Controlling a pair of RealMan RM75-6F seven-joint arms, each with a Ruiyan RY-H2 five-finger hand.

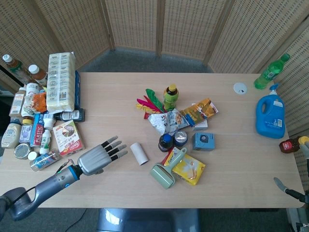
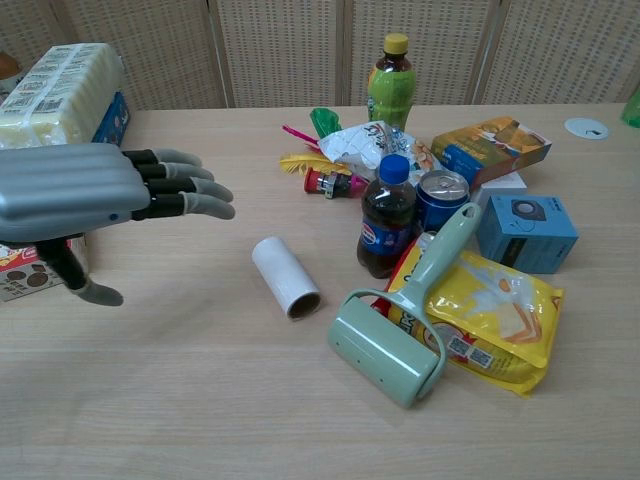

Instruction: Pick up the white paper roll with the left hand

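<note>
The white paper roll [image 1: 139, 153] [image 2: 284, 275] lies on its side on the wooden table, just left of the central pile. My left hand [image 1: 99, 157] [image 2: 85, 194] hovers to the left of the roll, palm down, fingers stretched toward it and spread, holding nothing. A small gap separates its fingertips from the roll. Of my right hand [image 1: 299, 186] only a thumb tip and a sliver show at the right edge of the head view; it is open.
Right of the roll sit a green lint roller [image 2: 395, 322], a cola bottle [image 2: 385, 216], a can [image 2: 441, 196], a yellow bag [image 2: 490, 314] and a blue box [image 2: 527, 230]. Boxes and bottles [image 1: 46, 116] crowd the table's left edge. A blue detergent jug [image 1: 270, 116] lies far right.
</note>
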